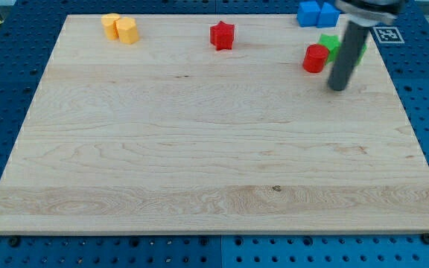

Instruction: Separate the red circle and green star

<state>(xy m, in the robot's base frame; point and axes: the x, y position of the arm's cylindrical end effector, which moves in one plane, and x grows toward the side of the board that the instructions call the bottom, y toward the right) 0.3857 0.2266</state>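
My tip (pixel 338 87) rests on the wooden board (pixel 199 171) in its upper right part, close to the board's right edge and not far below its top edge. It is a plain rod with nothing on it that could open, close or clamp, so it holds nothing; it only touches the surface. From the tip, nearly all the open room lies toward the view's left and the view's bottom, a wide bare stretch of wood. Toward the view's right only a narrow strip remains before the edge.

Counting blocks: two red, two yellow, two blue, two green. The red circle (pixel 316 58) sits just to the left of the tip and slightly above it, near but apart from it. The green star (pixel 331 42) lies right behind the rod, above the tip, and the rod covers part of it, so I read its shape only loosely. It seems to touch the red circle's upper right side, though I cannot be sure of contact. The blue blocks (pixel 316 13) stand side by side further above the tip at the top edge, partly hidden by the arm. The red star (pixel 222 35) is well to the tip's left. The yellow blocks (pixel 120 27), a touching pair, are far left by the top edge.
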